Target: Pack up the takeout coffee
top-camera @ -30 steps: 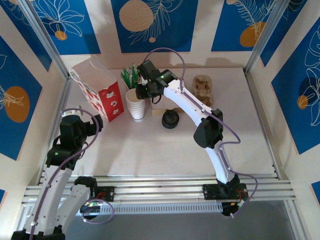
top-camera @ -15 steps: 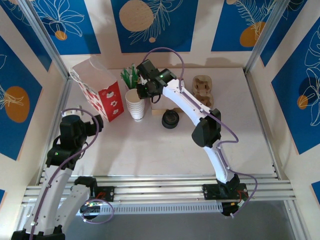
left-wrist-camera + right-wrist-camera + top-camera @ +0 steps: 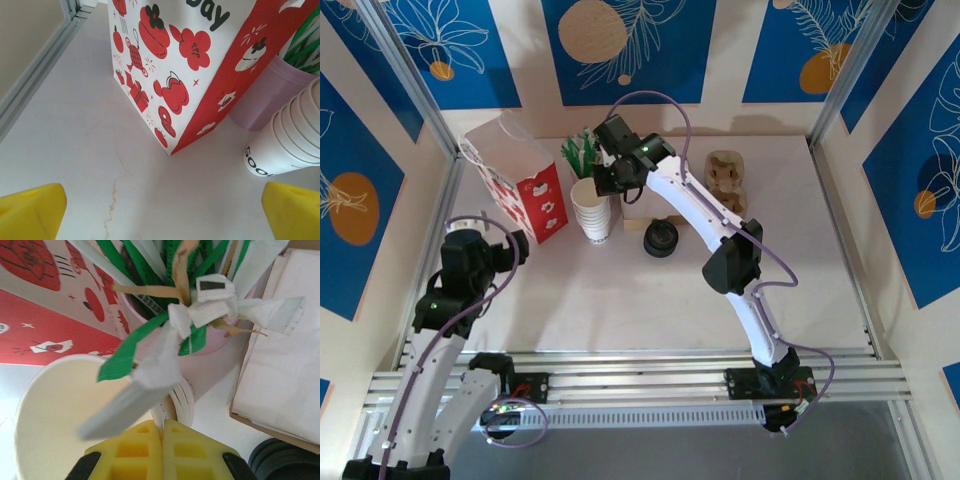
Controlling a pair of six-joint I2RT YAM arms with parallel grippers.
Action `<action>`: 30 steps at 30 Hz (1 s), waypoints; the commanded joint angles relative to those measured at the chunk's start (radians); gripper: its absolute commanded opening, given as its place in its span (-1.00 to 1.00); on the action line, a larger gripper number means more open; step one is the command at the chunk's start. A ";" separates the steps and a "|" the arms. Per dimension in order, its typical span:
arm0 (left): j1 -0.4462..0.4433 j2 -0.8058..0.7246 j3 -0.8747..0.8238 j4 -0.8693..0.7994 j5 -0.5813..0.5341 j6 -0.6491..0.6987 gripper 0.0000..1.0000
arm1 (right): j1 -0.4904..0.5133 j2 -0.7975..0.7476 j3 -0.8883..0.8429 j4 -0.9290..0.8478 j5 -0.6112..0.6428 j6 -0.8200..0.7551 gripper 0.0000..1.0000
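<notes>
The takeout coffee is out of view. A stack of lidless white cups [image 3: 591, 208] stands beside the red-and-white paper bag [image 3: 515, 185]. My right gripper [image 3: 603, 185] hangs over the stack. In the right wrist view its yellow fingers [image 3: 135, 450] are pressed together with the rim of the top cup [image 3: 65, 410] pinched between them, so the right gripper [image 3: 162, 427] is shut on it. My left gripper [image 3: 162, 215] is open and high over the table, facing the bag [image 3: 185, 65] and the cup stack [image 3: 292, 137], with nothing between its fingers.
A purple cup of green straws and wrapped stirrers [image 3: 200, 295] stands just behind the stack. A pile of black lids [image 3: 661, 239] and a napkin box [image 3: 285, 340] lie to the right. The brown cup carrier [image 3: 727, 178] is at the back right.
The right gripper's fingers have closed onto the top cup's rim. The left arm has stayed put.
</notes>
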 commanded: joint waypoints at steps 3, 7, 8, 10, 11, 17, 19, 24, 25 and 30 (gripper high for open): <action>-0.014 0.013 0.005 0.013 0.038 0.026 1.00 | -0.015 -0.013 0.043 -0.027 -0.114 0.034 -1.00; -0.025 0.029 0.010 0.006 0.043 0.028 1.00 | -0.023 -0.025 0.062 -0.041 -0.138 0.041 -1.00; -0.028 0.033 0.012 0.003 0.044 0.029 1.00 | -0.022 -0.027 0.074 -0.052 -0.135 0.038 -1.00; -0.031 0.041 0.013 0.000 0.047 0.030 1.00 | -0.020 -0.042 0.051 -0.035 -0.141 0.030 -1.00; -0.031 0.044 0.015 0.000 0.047 0.031 1.00 | -0.024 -0.046 0.039 -0.026 -0.155 0.028 -1.00; -0.033 0.075 0.022 0.000 0.058 0.029 1.00 | -0.025 -0.086 0.010 -0.004 -0.164 0.016 -1.00; -0.033 0.089 0.033 -0.008 0.057 0.029 1.00 | -0.026 -0.080 0.058 -0.025 -0.188 0.013 -1.00; -0.033 0.094 0.036 -0.016 0.041 0.033 1.00 | -0.015 -0.096 0.104 -0.029 -0.179 -0.016 -1.00; -0.034 0.088 0.035 -0.017 0.038 0.033 1.00 | -0.016 -0.099 0.112 -0.033 -0.180 -0.018 -1.00; -0.032 0.080 0.027 -0.013 0.031 0.036 1.00 | -0.016 -0.117 0.139 -0.044 -0.184 -0.028 -1.00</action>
